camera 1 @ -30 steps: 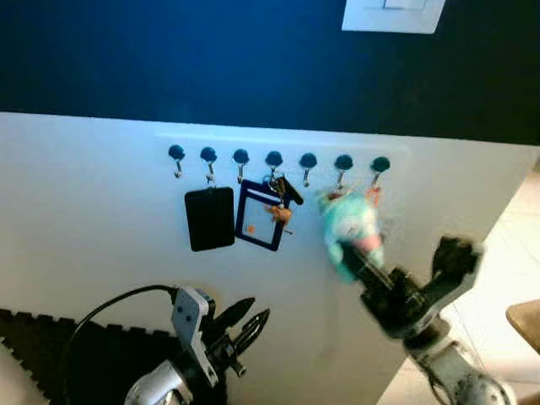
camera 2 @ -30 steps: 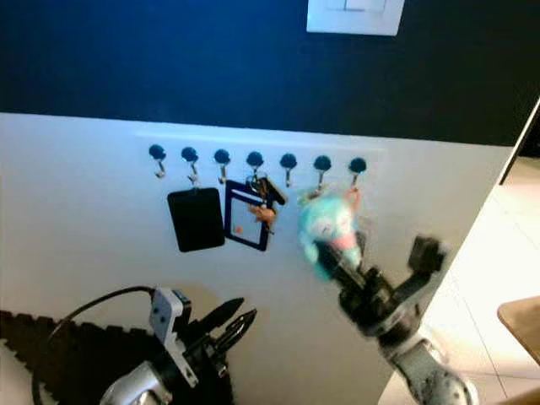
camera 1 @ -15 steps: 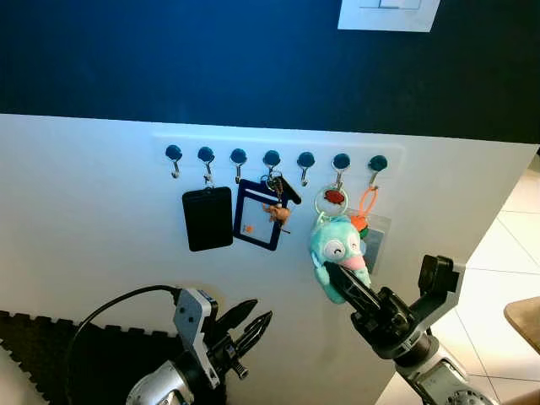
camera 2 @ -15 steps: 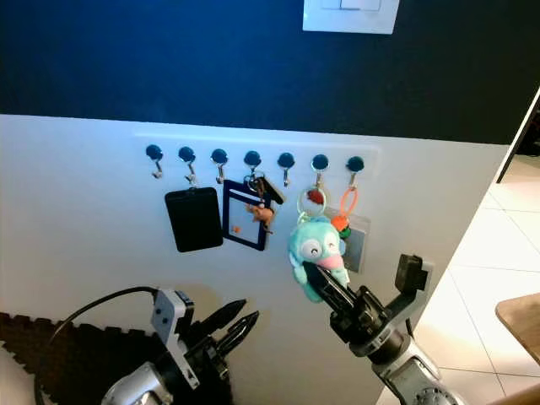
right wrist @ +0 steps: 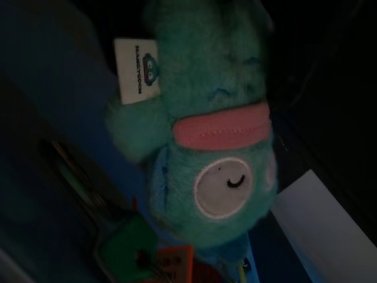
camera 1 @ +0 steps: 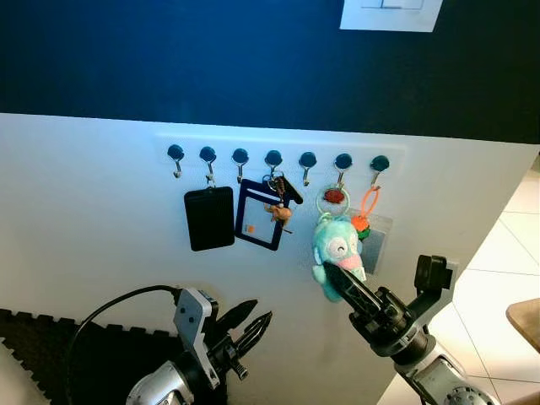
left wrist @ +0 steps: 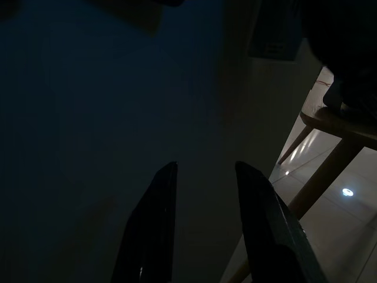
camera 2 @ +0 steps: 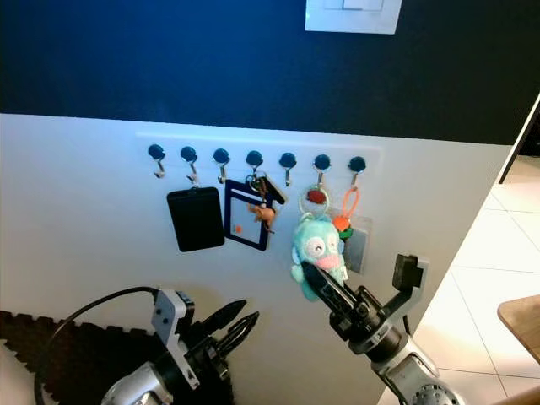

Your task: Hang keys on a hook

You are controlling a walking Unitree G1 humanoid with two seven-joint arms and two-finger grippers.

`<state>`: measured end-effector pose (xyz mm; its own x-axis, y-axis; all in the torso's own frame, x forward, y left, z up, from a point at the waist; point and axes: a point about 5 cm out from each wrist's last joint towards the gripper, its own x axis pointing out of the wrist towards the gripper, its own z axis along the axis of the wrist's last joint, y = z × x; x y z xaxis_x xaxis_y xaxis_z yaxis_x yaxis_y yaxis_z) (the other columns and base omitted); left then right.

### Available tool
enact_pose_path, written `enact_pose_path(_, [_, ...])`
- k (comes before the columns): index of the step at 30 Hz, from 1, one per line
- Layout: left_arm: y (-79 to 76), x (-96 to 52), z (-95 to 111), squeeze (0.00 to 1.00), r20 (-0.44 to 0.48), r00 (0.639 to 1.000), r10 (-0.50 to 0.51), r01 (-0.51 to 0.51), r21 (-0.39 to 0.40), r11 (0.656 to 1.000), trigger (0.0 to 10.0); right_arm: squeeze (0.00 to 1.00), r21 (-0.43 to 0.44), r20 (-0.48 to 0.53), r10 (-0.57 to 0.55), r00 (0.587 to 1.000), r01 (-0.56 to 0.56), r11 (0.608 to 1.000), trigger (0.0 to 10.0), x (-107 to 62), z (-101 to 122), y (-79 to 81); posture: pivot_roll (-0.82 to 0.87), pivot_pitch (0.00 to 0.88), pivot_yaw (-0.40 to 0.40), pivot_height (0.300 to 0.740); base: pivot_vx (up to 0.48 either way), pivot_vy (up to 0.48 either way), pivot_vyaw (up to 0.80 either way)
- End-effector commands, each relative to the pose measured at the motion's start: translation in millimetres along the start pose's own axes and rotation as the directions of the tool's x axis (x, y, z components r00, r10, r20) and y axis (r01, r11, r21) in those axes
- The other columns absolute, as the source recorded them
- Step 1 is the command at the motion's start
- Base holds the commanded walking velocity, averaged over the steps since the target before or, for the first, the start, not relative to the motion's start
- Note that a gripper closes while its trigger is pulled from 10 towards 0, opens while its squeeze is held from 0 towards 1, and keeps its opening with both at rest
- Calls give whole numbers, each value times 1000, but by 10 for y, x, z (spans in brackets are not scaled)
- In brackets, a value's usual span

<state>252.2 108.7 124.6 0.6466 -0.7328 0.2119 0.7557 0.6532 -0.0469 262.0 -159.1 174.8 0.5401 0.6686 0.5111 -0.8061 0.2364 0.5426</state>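
Teal plush keychain (camera 1: 337, 253) hanging by its ring from a hook (camera 1: 342, 164) on the white wall, second from right. Could slip off if tugged during withdrawal, should the fingers snag the plush. Right tool (camera 1: 336, 276) reaching up from below, tips at the plush's underside; grip impossible to tell. Left tool (camera 1: 251, 327) low, idle, slightly spread.

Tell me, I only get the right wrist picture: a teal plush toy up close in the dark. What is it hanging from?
Observer: The plush toy hangs by a ring from the sixth hook in a row of seven on a white wall panel.
Operator: Where is the robot's arm?
Observer: The right gripper is at the toy's lower edge, pointing up.
Operator: And the other arm?
Observer: The left gripper hangs low, open, far below the hooks.
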Motion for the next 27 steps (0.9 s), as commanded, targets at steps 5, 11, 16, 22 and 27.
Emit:
enact_pose_path(5, [-26,-36,-32,0,-34,999,-20,21,14,1000,10000,0,-7,-70,-73,995,73,997,10000,-228,-112,-96,52,95,-17,740,0,0,0])
enact_pose_path(11, [-32,-47,-60,0,-43,999,-26,27,13,1000,10000,0,9,-183,-228,956,234,972,10000,-695,-355,-228,49,91,-15,740,0,0,0])
enact_pose_path(16, [-10,-69,-107,0,-62,998,-9,10,15,1000,10000,0,-13,-240,-308,921,314,949,10000,-862,-493,-293,42,90,-10,740,0,0,0])
enact_pose_path(22, [224,-418,-680,0,-374,906,198,-175,95,980,10000,0,-172,-295,-719,629,705,688,10000,-1450,-973,-706,36,78,-5,740,0,0,0])
enact_pose_path(27, [298,-741,-1059,0,-522,786,331,-338,85,937,10000,0,-446,-303,-898,318,785,429,10000,-1715,-1218,-827,41,64,-9,740,0,0,0])
